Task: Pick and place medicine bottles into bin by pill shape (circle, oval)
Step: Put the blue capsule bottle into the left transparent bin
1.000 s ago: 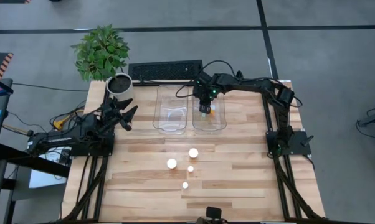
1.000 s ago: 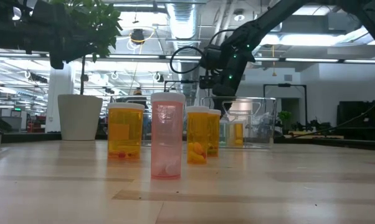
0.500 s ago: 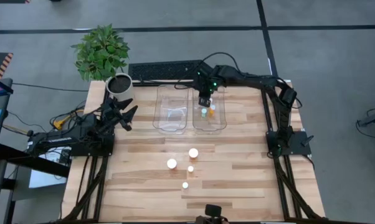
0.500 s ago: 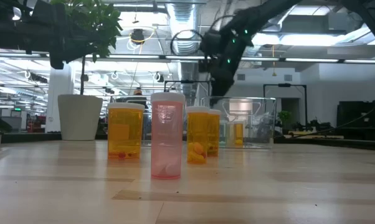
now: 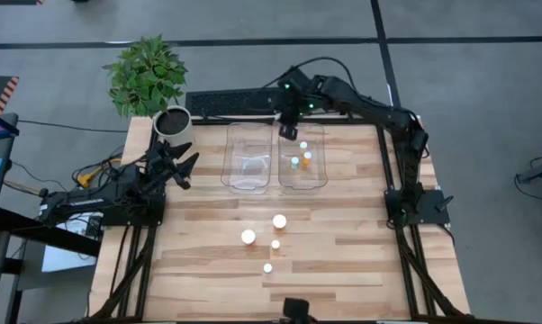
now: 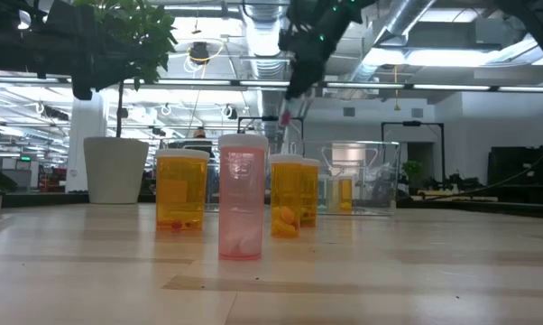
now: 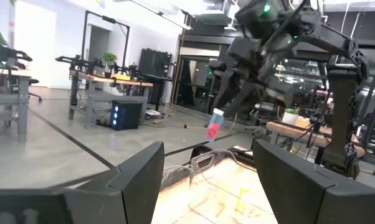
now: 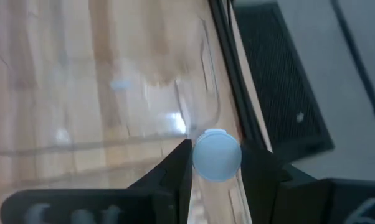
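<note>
**Right arm up and back, small bottle in grip**

Since a second ago the right pincer has risen from low over the right tub and swung to the tubs' far edge. It's clamped on a small pink bottle. My right wrist view shows its round white cap pinched between the two dark fingers. The left pincer is parked over the table's left side near the plant pot, fingers spread wide, holding nothing.

Step, as I read it: mid-carry, bottle in the air, not yet dropped. Three bottles already sit in the right tub; the left tub looks empty. I can't read the pill shape from here, so I can't say which tub this one belongs in. Next I'd centre it over the chosen tub, lower it inside the rim, and release so it doesn't bounce or tip.

Four bottles wait on the table, white caps up, well apart from the tubs. Among them are a wide orange bottle and a tall pink bottle.

Materials: translucent plastic bodies, smooth and round, likely slippery in the grip. Tubs are clear, thin-walled, with rounded corners. The tabletop is pale wood planks.
</note>
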Robot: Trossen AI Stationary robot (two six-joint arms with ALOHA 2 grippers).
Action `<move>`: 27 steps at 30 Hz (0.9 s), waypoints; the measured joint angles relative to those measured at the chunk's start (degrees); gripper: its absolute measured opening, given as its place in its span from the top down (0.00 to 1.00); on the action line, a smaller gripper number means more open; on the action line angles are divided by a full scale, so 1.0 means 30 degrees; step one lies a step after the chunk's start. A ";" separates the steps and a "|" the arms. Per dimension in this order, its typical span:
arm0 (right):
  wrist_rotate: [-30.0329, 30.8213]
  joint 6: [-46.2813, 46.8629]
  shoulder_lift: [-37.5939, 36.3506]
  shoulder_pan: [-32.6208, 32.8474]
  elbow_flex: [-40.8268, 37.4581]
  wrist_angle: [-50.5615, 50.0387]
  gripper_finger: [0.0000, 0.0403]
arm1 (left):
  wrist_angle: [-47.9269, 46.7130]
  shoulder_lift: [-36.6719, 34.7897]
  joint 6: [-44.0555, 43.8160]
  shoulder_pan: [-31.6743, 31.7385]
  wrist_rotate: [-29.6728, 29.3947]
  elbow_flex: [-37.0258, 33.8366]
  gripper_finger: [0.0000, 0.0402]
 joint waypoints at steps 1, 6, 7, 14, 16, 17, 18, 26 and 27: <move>0.0000 0.0000 -0.0003 0.0161 0.0080 0.0268 0.69 | 0.0000 0.0000 0.0064 0.0000 -0.0007 0.0000 0.40; -0.0003 -0.0006 0.0000 0.1142 0.0085 0.1566 0.69 | 0.0000 0.0000 0.0190 0.0000 -0.0007 0.0000 0.40; -0.0003 -0.0049 0.0083 0.1360 0.0085 0.1871 0.69 | 0.0000 0.0000 0.0190 0.0000 -0.0007 0.0000 0.40; -0.0130 -0.0360 0.1566 0.2467 0.0089 0.3812 0.69 | -0.0003 -0.0007 0.0160 0.0000 0.0022 0.0000 0.40; -0.0142 -0.0600 0.2255 0.2512 0.0077 0.4173 0.69 | -0.0004 -0.0007 0.0037 0.0000 -0.0024 0.0000 0.40; -0.0134 -0.0612 0.2611 0.2563 0.0077 0.4526 0.69 | -0.0022 -0.0007 0.0036 0.0007 -0.0028 0.0000 0.40; -0.0120 -0.0612 0.2917 0.2535 0.0077 0.4459 0.69 | -0.0015 -0.0007 0.0021 0.0000 -0.0014 0.0000 0.40; -0.0593 -0.0656 0.6077 0.2324 0.2431 0.3490 0.69 | -0.0022 -0.0007 -0.0014 0.0007 -0.0002 0.0000 0.40; -0.0594 -0.0663 0.6467 0.2324 0.2899 0.2887 0.69 | -0.0028 -0.0007 -0.0014 0.0000 -0.0007 0.0000 0.40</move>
